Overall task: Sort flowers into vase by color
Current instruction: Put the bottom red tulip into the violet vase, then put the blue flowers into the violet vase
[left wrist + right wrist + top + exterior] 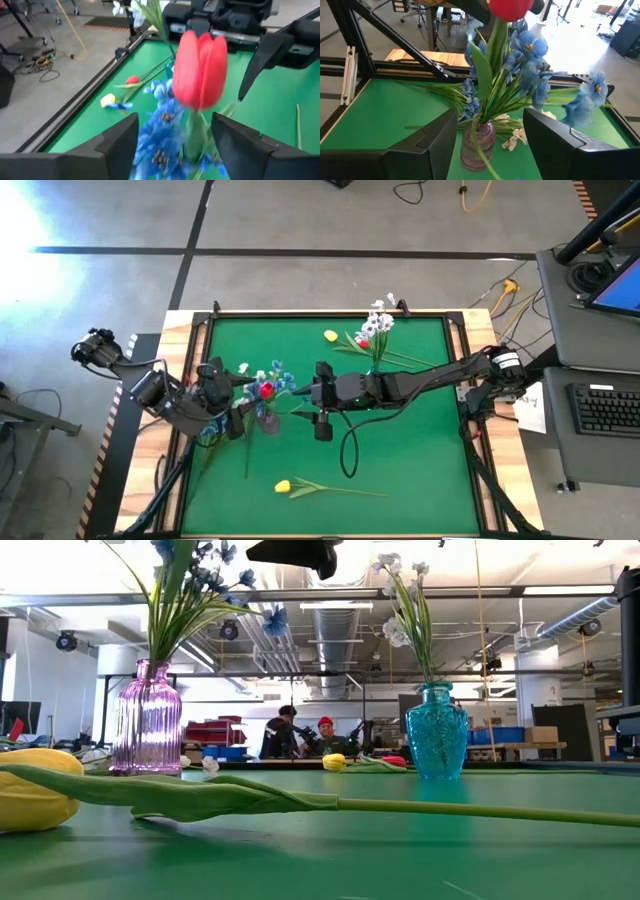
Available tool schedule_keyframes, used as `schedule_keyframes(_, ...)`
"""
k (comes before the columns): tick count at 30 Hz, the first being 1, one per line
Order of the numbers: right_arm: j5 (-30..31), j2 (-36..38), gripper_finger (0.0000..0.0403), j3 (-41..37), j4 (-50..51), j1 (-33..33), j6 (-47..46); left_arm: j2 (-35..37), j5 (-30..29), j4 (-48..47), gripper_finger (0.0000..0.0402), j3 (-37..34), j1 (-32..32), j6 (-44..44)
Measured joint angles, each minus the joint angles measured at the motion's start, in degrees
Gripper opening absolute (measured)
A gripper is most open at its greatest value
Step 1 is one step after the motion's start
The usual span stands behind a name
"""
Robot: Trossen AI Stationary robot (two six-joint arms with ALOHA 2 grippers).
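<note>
Left gripper [232, 402] hangs over the pink vase [266, 418], fingers [120, 137] spread and clear of the red tulip [200, 67]: released, nothing held. The tulip's stem runs roughly upright down among the blue flowers [527, 57] in that vase; red among blue looks missorted. Right gripper [308, 392] just beside the vase on its other side, jaws apart, empty. White flowers [380, 322] stand in the blue vase [437, 745]. One loose flower: yellow tulip [284, 486] on the near mat [420, 470], stem lying crosswise, about equally far from both arms. Another yellow tulip [331, 336] lies at the far edge.

overhead looking down, low table-level view, 2 wrist close-ups
</note>
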State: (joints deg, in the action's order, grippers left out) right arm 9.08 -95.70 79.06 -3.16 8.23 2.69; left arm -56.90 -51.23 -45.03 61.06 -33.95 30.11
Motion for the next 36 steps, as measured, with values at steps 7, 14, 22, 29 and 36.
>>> schedule_keyframes(7, 0.0, 0.0, 0.0219, 0.0, 0.0, 0.0, -0.1, 0.7, 1.8, -4.1, 0.0277, 0.0, 0.0, 4.0)
schedule_keyframes(14, 0.0, 0.0, 0.0219, 0.0, 0.0, 0.0, -0.1, 0.9, 5.9, -7.4, 0.0281, 6.3, 0.0, 3.5)
schedule_keyframes(22, 0.0, 0.2, 0.0219, 0.0, 2.2, 0.0, -0.3, -3.7, 15.1, -17.1, 0.0279, 18.0, -0.1, 9.3)
schedule_keyframes(29, 0.0, 1.3, 0.0219, 0.0, 4.2, 0.0, -0.6, -9.7, 19.9, -38.2, 0.0274, 27.1, -0.4, 25.0)
schedule_keyframes(36, 0.0, 4.1, 0.0219, 0.0, 10.1, 0.4, -3.1, -13.3, 24.5, -44.5, 0.0274, 28.8, -2.2, 35.6)
